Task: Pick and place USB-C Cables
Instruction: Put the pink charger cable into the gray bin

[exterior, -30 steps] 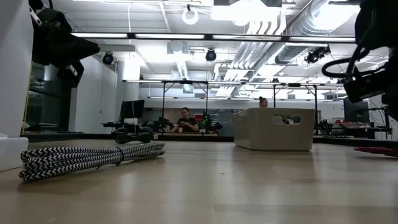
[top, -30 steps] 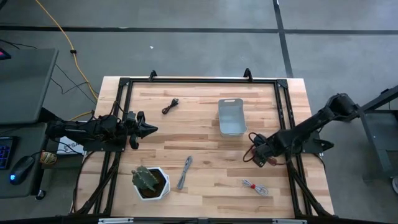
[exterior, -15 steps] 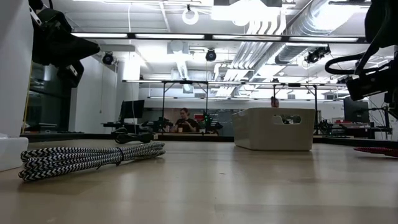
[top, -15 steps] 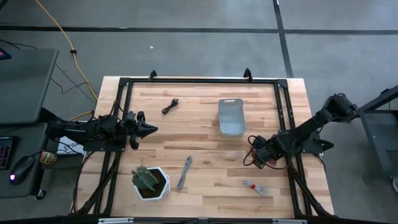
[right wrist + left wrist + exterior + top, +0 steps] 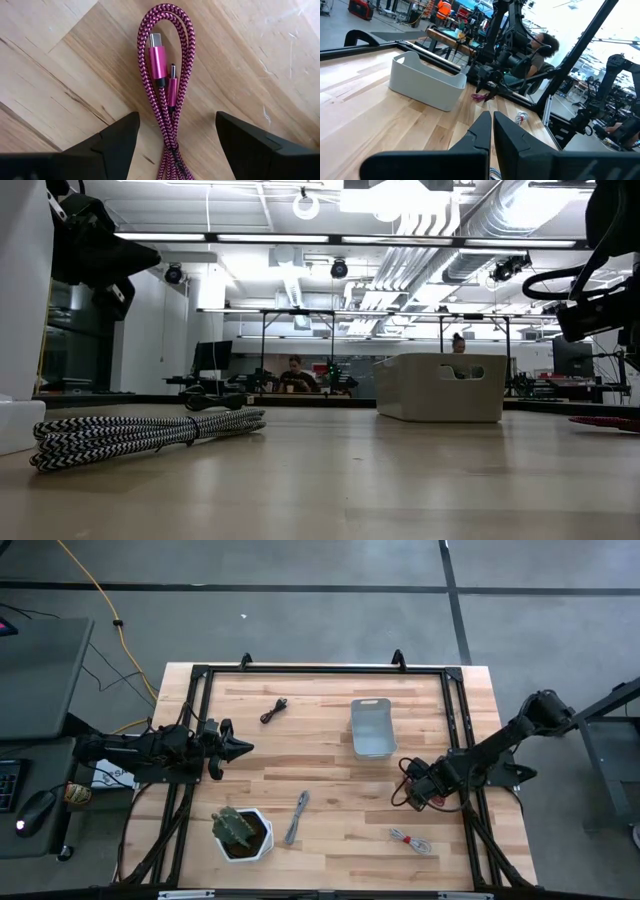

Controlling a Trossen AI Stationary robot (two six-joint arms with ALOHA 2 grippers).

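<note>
The right gripper (image 5: pixel 172 137) points down at the table's 4 o'clock area, fingers spread wide, straddling the magenta braided cable (image 5: pixel 167 75) lying flat between them. The left gripper (image 5: pixel 238 748) waits at 9 o'clock, fingers pressed together. The pale tray (image 5: pixel 371 727) sits at about 1 o'clock of the table's centre; it is empty.

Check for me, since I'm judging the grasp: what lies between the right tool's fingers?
In the right wrist view, the magenta cable lies on bare wood between the open right tool's fingers.
</note>
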